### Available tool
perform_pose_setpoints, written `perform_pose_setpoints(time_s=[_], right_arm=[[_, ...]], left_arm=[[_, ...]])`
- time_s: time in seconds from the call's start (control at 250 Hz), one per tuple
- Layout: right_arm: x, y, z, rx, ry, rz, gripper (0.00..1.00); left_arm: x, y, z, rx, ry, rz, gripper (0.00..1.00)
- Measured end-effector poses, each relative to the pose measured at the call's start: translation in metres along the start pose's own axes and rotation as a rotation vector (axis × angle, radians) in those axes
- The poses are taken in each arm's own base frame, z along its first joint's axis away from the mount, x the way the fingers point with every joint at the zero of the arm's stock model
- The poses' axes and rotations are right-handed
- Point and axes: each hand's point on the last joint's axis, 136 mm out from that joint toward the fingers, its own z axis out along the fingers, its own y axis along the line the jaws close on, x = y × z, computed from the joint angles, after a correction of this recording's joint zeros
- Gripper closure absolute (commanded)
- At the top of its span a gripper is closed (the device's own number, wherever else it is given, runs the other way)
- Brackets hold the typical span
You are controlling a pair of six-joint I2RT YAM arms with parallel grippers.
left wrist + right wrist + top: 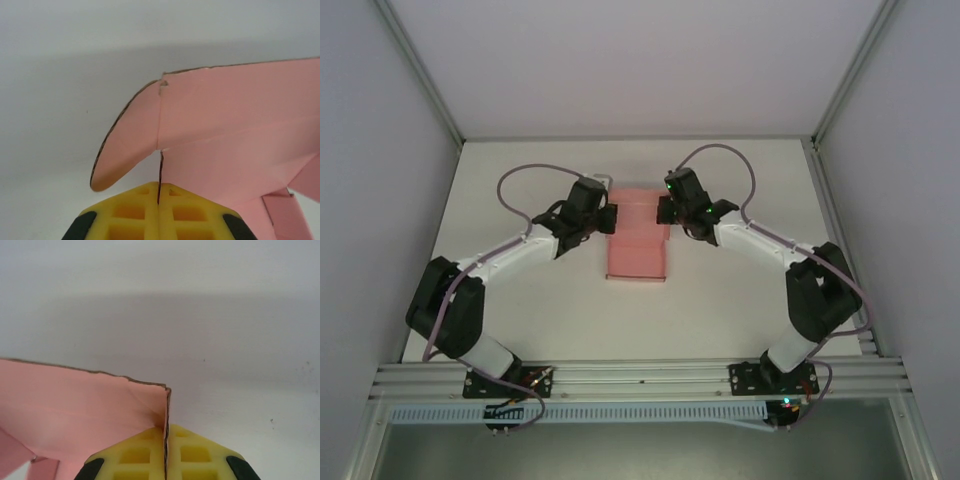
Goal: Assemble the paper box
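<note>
The pink paper box (637, 238) lies partly folded in the middle of the white table, its far end raised between the two arms. My left gripper (606, 219) is shut on the box's left wall; in the left wrist view the card edge (161, 170) runs down between the yellow fingers (131, 215), with a rounded flap (127, 150) sticking out to the left. My right gripper (666, 210) is shut on the right wall; the right wrist view has the card edge (166, 410) pinched between its yellow fingers (192, 455), the pink panel (75, 405) spreading left.
The white table (740, 300) is bordered by grey walls left, right and behind. An aluminium rail (640, 375) carrying both arm bases runs along the near edge. Purple cables (525, 180) loop over each arm.
</note>
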Motion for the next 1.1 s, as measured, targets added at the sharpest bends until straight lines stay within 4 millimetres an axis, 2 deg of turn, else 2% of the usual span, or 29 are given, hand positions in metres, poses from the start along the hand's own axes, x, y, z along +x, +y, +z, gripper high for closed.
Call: perform_pose_setpoints(time_s=[0.2,0.383,0.515,0.659,0.894,0.994,1.102], right_arm=[[0.019,0.000,-0.005,-0.033,-0.140,0.240,1.00],[0.018,0.005,-0.010,-0.040,-0.269,0.345,1.00],[0.006,0.010,-0.016,-0.045,-0.348,0.361,1.00],[0.000,0.012,-0.019,-0.075,-0.407,0.314,1.00],[-0.012,0.019,-0.026,-0.107,-0.485,0.187,1.00],[-0.011,0.019,-0.027,-0.121,-0.508,0.152,1.00],[0.005,0.015,-0.020,-0.144,-0.502,0.116,1.00]], left_arm=[[0.009,-0.001,-0.008,-0.009,-0.087,-0.136,1.00],[0.011,-0.004,-0.010,-0.007,-0.154,-0.195,1.00],[0.012,-0.005,-0.012,0.001,-0.206,-0.223,1.00],[0.007,-0.006,-0.015,0.017,-0.261,-0.232,1.00],[-0.014,-0.004,-0.014,-0.011,-0.331,-0.187,1.00],[-0.011,-0.002,-0.005,-0.012,-0.333,-0.188,1.00],[0.003,-0.001,0.001,0.000,-0.325,-0.170,1.00]])
